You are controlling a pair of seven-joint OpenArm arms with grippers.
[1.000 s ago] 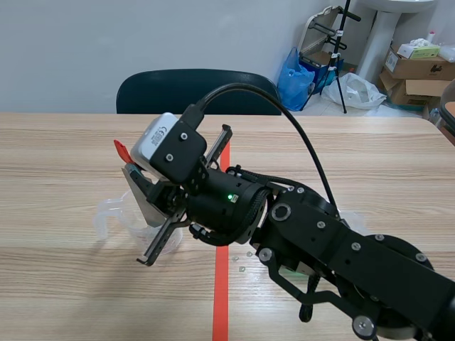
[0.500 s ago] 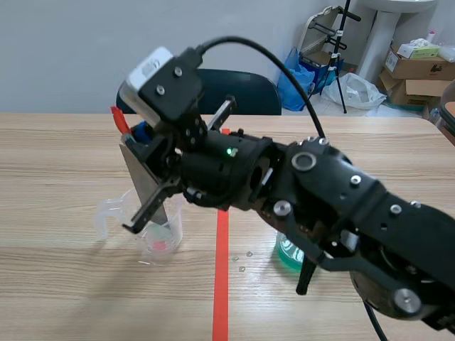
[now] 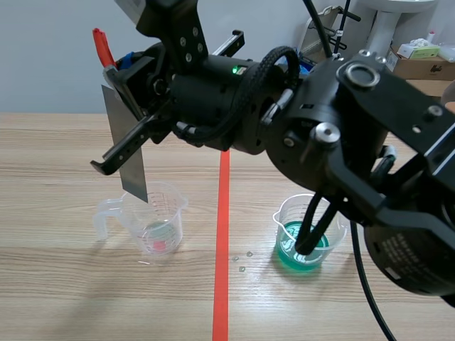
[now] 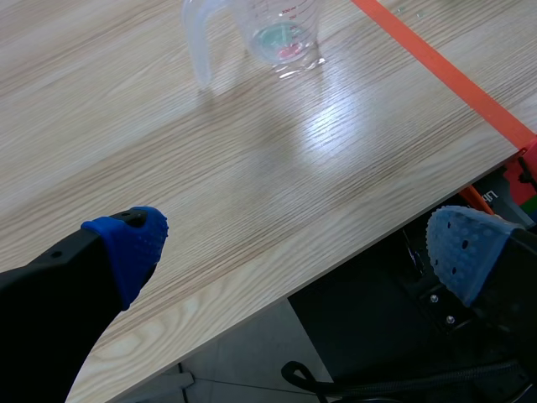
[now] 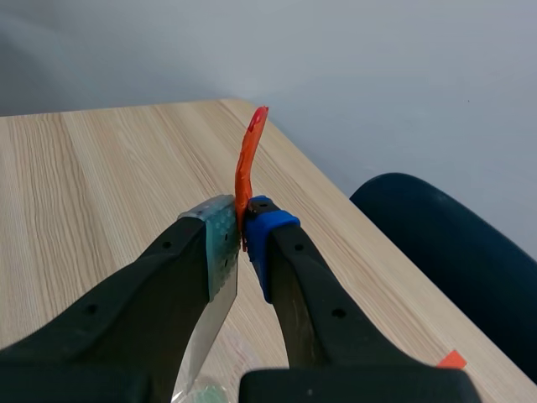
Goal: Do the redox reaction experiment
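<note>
At the near edge of the wooden table (image 4: 210,168) the left gripper (image 4: 295,248) hangs with its fingers wide apart and nothing between them. A few small bits (image 3: 242,261) lie beside the orange line. Farther, a clear cup (image 3: 158,224) stands left and a cup of green liquid (image 3: 306,234) right, partly hidden by the right arm. The right gripper (image 5: 242,231) is clamped on a grey metal sheet (image 3: 133,177) with a red tab (image 3: 103,46). The sheet hangs upright over the clear cup, its lower edge near the rim. Behind are a dark chair (image 5: 453,252) and a pale wall (image 3: 43,50).
</note>
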